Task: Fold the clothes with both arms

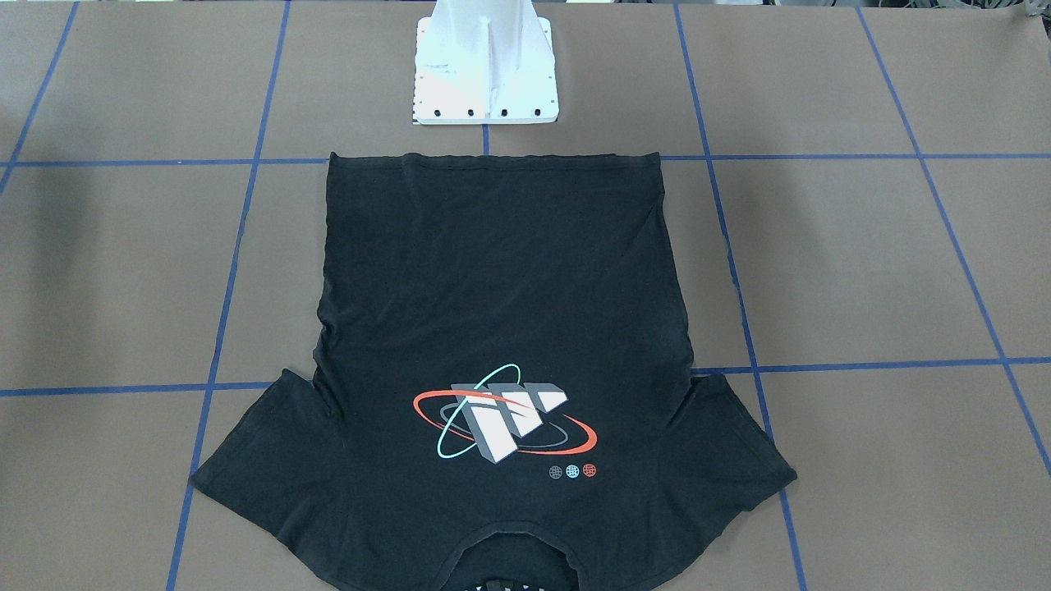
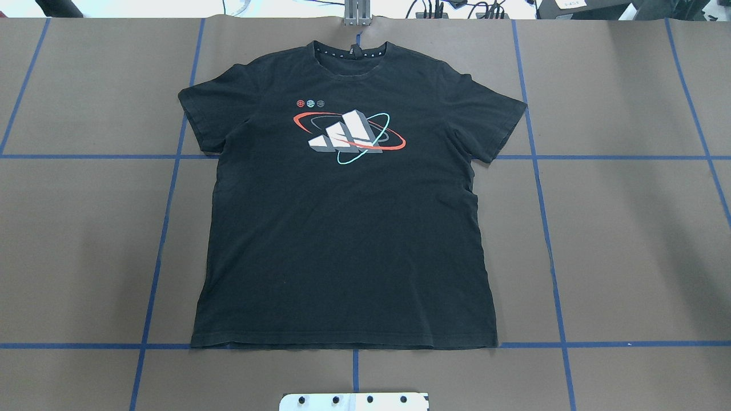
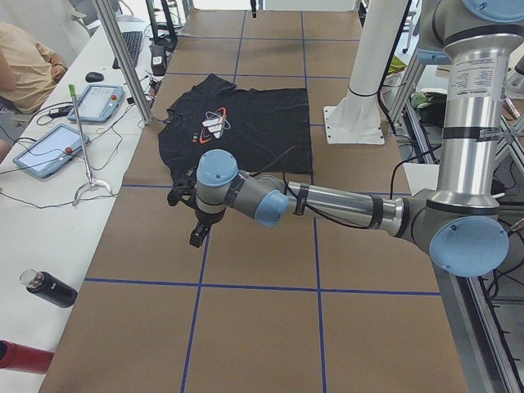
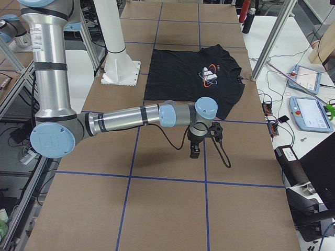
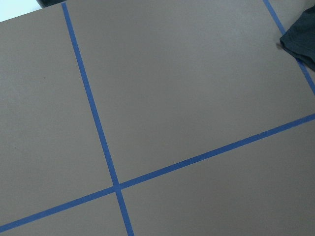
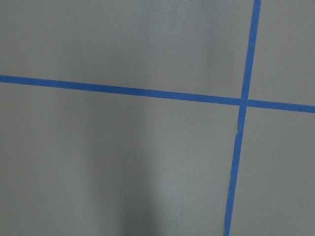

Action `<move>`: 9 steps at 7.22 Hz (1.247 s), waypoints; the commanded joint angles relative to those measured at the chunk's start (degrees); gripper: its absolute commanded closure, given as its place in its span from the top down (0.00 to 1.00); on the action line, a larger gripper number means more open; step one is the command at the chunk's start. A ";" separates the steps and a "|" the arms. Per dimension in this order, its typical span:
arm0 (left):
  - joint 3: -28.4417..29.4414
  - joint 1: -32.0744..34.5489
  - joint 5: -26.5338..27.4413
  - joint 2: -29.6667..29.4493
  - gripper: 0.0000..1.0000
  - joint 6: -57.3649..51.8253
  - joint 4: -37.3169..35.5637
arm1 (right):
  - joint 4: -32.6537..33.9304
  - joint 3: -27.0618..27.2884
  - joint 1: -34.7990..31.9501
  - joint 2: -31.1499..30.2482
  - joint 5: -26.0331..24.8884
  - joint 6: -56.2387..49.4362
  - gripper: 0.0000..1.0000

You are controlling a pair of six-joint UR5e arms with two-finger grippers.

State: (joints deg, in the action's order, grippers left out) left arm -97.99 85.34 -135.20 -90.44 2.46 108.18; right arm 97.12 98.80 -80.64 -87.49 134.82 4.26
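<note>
The clothes are one black T-shirt [image 2: 342, 228] spread flat and face up on the brown table, collar at the far edge and hem toward the robot's base. Its logo [image 2: 349, 136] has grey-white blocks ringed by red and teal ovals. My left gripper [image 3: 197, 236] hangs over bare table off the shirt's right sleeve and points down. A corner of that sleeve [image 5: 301, 39] shows in the left wrist view. My right gripper [image 4: 194, 151] hangs over bare table beyond the left sleeve. Both grippers show only in the side views, so I cannot tell whether they are open or shut.
The white bolted pedestal [image 1: 486, 74] stands at the shirt's hem. Blue tape lines [image 2: 165, 228] grid the table. A side bench holds tablets [image 3: 49, 151], a black bottle [image 3: 49, 288] and cables. A seated person [image 3: 24, 65] is beside it. The tablets [image 4: 309, 112] lie beyond the far edge.
</note>
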 commanded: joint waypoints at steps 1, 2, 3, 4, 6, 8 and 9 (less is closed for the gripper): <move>-0.01 0.00 -0.14 0.44 1.00 0.00 0.28 | 0.00 -0.18 0.05 0.13 0.00 0.05 1.00; -0.09 -0.09 -0.06 0.01 1.00 0.00 0.11 | 0.00 -0.27 0.05 0.30 0.00 0.05 1.00; -0.01 -0.09 0.12 0.18 1.00 0.00 0.11 | 0.00 -0.36 0.05 0.56 0.00 0.05 1.00; -0.44 0.00 0.03 0.53 1.00 -0.09 0.19 | 0.00 -0.36 0.05 0.83 0.09 0.13 1.00; -0.53 0.00 -0.06 0.62 1.00 0.09 0.19 | -0.08 -0.27 0.40 1.36 1.84 0.13 1.00; -0.45 0.00 0.03 0.62 1.00 0.00 0.28 | -0.35 -0.97 1.63 2.84 2.02 0.13 1.00; -0.53 -0.09 0.03 0.53 1.00 0.00 0.37 | -3.39 -3.24 2.50 4.24 2.02 0.48 1.00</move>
State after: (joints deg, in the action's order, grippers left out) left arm -98.49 85.33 -135.18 -89.84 2.49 108.45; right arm 96.20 97.60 -79.06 -84.83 136.75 4.47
